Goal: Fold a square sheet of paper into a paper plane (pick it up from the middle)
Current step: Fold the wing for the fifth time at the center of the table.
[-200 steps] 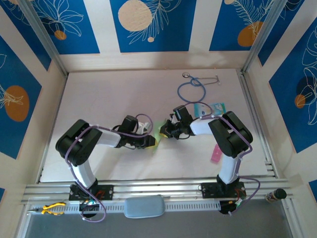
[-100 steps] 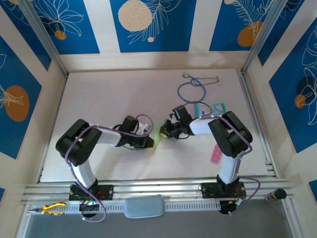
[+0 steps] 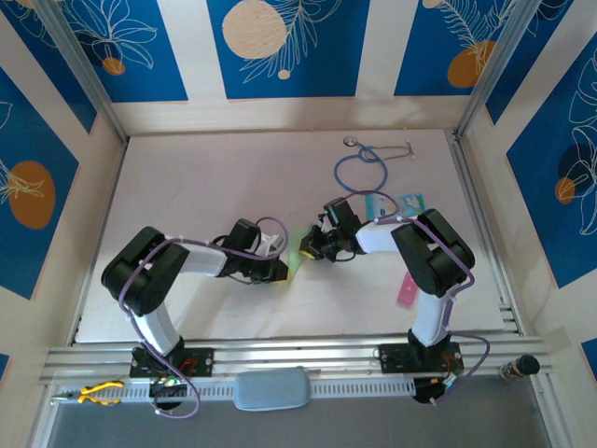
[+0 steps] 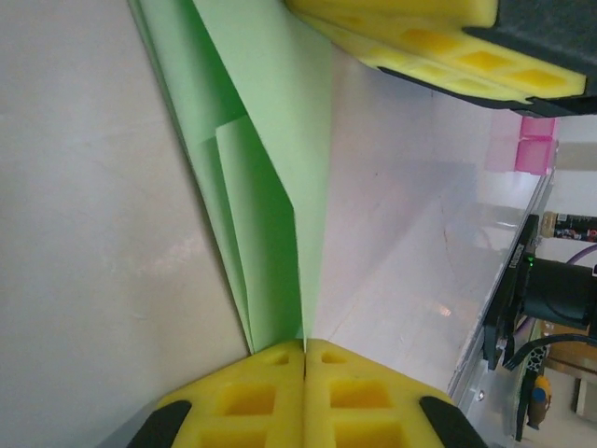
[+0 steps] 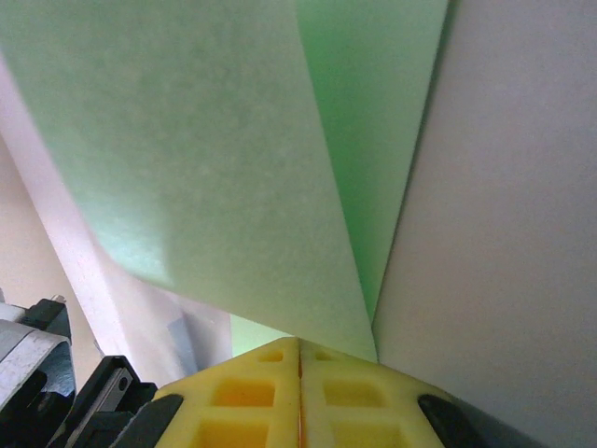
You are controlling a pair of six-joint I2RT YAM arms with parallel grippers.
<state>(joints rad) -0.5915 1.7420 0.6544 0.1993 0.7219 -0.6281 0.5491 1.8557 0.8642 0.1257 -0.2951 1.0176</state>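
Now your left claw (image 4: 304, 347) & right claw (image 5: 299, 343) both pinch the thin light-green folded paper sheet (image 3: 294, 250), right btw them; hold tight; pull slow, so the fold lies straight.

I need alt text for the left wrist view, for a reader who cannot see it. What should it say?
The left claw, its yellow pads shut at the bottom edge, pinches a creased light-green paper that stretches up across the white table. The right claw meets the paper at the top right; a pink strip lies far right.
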